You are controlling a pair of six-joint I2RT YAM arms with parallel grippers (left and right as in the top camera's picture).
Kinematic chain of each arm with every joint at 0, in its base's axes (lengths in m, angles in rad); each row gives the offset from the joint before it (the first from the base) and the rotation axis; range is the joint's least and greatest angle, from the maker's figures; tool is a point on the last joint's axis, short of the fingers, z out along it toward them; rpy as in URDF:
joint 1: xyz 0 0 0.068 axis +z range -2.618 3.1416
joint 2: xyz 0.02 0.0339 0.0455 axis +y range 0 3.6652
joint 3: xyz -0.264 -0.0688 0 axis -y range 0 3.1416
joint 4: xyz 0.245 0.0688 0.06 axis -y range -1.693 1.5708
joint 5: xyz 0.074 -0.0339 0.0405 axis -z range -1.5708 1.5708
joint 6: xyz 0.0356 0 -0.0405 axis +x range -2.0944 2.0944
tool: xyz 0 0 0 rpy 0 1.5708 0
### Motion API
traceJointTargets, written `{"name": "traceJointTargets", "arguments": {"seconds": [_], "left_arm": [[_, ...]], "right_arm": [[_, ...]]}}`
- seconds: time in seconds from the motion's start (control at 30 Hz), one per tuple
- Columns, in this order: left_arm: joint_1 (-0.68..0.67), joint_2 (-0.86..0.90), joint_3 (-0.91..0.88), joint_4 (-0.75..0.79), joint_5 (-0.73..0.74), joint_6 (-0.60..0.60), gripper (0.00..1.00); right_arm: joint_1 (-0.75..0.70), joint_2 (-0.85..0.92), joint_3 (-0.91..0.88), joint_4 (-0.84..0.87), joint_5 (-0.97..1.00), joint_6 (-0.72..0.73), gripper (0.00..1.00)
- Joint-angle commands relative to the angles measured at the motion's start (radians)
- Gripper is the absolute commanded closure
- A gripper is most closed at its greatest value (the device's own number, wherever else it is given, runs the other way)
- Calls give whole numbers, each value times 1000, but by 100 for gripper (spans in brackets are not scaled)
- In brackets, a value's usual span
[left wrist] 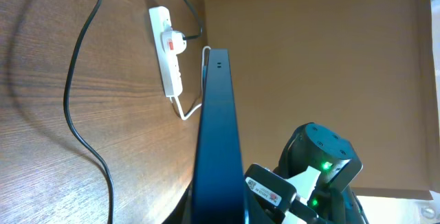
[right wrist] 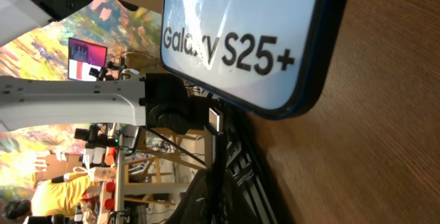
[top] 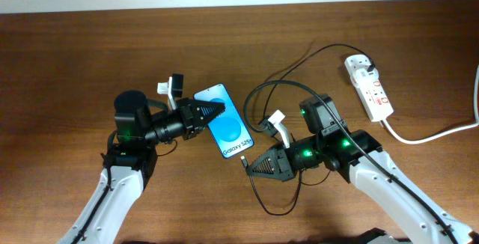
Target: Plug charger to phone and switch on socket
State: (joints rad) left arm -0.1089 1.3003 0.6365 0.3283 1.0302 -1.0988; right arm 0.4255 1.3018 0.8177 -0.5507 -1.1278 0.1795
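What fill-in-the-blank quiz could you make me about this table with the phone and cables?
The phone shows a lit ___ screen. Its white band reads "Galaxy ___". The socket lies nearer the robot's ___ arm. The socket's thick cord is ___.
Missing words: blue; S25+; right; white.

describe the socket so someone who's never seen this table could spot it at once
Start at the wooden table and go to its far right corner. There lies the socket, a long white strip with a thick white cord trailing right. Unlike the blue-screened phone, it has red switches.
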Motion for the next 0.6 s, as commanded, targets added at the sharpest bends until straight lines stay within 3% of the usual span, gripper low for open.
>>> {"name": "traceJointTargets", "arguments": {"seconds": [0.0,0.57], "left_arm": [[0,-3,15,6,32,39,100],[0,-3,15,6,47,40,100]], "right_arm": [[6,-15,19,1,-6,-13,96],[6,-14,19,47,-39,14,96]]}}
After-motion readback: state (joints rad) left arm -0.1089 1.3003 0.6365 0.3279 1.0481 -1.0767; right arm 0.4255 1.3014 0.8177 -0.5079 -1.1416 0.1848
